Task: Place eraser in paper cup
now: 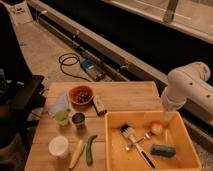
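**Camera view.** The wooden desk (125, 94) carries all items. The eraser (99, 105) lies flat on the desk, just right of the red bowl (81, 95) and just beyond the far-left corner of the yellow tray (181, 139). Nothing holds it.

The paper cup (59, 146) stands upright near the front-left edge of the desk, well apart from the eraser. Between the two stand a metal cup (78, 120) and a clear cup with green contents (61, 116). A yellow item (76, 153) and a green item (90, 150) lie side by side just right of the paper cup.

The tray holds a brush (131, 135), a small orange ball (157, 128) and a blue-green block (162, 150).

The white arm (192, 87) enters from the right. The end effector (168, 116) hangs at the arm's lower end, at the tray's far-right corner. It is near the orange ball and well apart from the eraser. Whether it is released or clenched cannot be told.
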